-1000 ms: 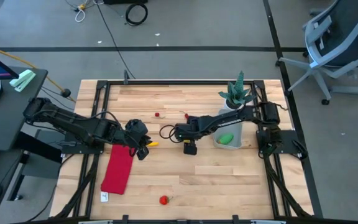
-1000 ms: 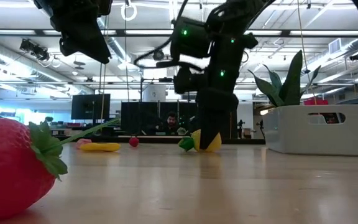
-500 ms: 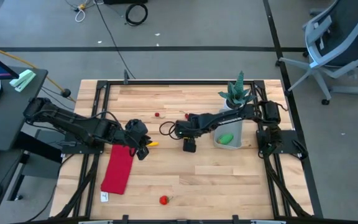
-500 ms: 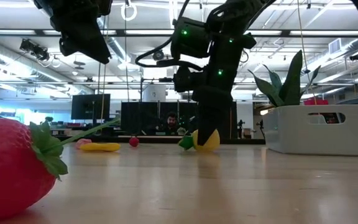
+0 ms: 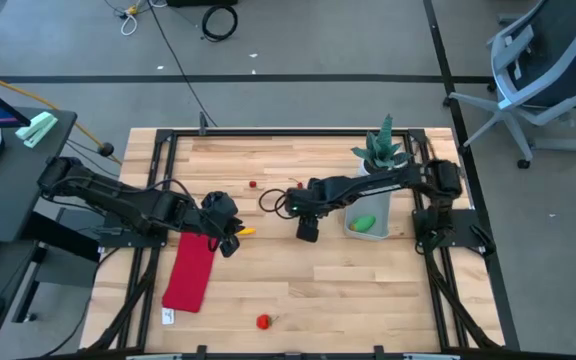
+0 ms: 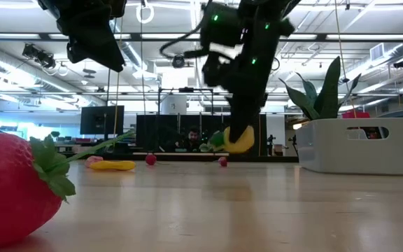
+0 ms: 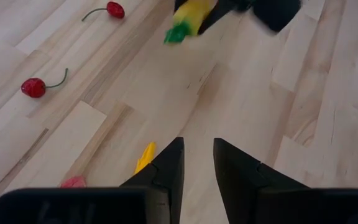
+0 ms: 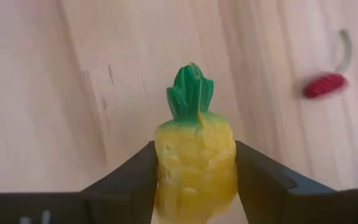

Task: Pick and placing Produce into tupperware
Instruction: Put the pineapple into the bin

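Observation:
My right gripper (image 5: 308,231) hangs over the table's middle, left of the tupperware (image 5: 352,226), and is shut on a yellow toy pineapple with a green crown (image 8: 196,165). A green piece (image 5: 365,223) lies in the tupperware. My left gripper (image 5: 230,238) waits open over the top of the red cloth, with a small yellow piece (image 7: 145,155) and a pink one (image 7: 73,182) on the wood just ahead of its fingers. Two cherries (image 7: 35,87) (image 7: 114,9) lie farther off. A strawberry (image 5: 263,321) lies near the near edge. My right gripper pinches the pineapple's yellow body (image 8: 166,177) between its two fingers (image 8: 138,177), one on each side, coming from above and pointing down. The pineapple is lifted clear of the table and lies roughly level, its green crown (image 6: 213,140) sticking out sideways.
A spiky plant in a white pot (image 5: 380,153) stands just beyond the tupperware, near the far right corner. The red cloth (image 5: 190,272) lies flat on the left side. A cherry (image 6: 223,162) lies on the wood below the pineapple. Bare wood spans the near middle.
My right gripper has risen, having closed on the pineapple. The pineapple, which rested on the table a second ago, now hangs clear of it, and a cherry behind it has come into view.

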Controlling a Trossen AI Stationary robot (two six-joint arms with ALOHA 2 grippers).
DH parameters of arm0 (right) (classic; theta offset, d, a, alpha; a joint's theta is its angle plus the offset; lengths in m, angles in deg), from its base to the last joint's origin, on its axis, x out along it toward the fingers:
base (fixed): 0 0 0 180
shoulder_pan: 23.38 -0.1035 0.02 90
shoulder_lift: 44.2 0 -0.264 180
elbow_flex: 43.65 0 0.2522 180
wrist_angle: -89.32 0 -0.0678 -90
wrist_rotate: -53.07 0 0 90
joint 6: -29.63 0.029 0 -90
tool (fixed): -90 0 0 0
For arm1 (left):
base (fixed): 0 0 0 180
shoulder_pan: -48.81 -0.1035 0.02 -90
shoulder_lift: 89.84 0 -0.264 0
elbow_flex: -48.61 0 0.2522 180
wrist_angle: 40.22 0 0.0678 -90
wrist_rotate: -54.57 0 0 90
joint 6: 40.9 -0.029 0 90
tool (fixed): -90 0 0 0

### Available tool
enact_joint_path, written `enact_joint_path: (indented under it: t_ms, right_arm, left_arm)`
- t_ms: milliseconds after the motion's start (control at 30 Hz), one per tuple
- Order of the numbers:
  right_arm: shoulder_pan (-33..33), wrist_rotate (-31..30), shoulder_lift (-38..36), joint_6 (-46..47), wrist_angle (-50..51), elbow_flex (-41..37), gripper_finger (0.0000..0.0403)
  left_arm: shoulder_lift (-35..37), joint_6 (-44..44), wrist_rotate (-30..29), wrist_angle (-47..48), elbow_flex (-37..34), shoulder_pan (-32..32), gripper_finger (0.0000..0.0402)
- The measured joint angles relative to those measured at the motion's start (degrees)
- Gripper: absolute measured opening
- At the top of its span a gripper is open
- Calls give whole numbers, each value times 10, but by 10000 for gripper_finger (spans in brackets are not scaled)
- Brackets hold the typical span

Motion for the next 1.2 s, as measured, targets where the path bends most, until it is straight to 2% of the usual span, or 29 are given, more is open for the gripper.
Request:
enact_joint_path:
  t_ms: [233,467,567,800,1000,1200]
  right_arm:
    - [-15,-18,-119,55,89,0,185]
    - [-36,-92,-239,212,276,-1,186]
    - [-38,-98,-275,283,312,-26,186]
    - [-21,-90,-309,310,278,-161,186]
    - [44,-87,-302,263,221,-260,189]
    - [109,-34,-302,185,127,-324,191]
  left_arm:
    - [0,5,0,0,0,0,94]
    - [0,13,0,-1,0,0,94]
    - [0,36,-2,-1,0,-1,94]
    - [0,70,-8,-6,0,0,87]
    - [0,89,-8,-6,0,0,91]
    - [0,102,-9,-6,0,0,92]
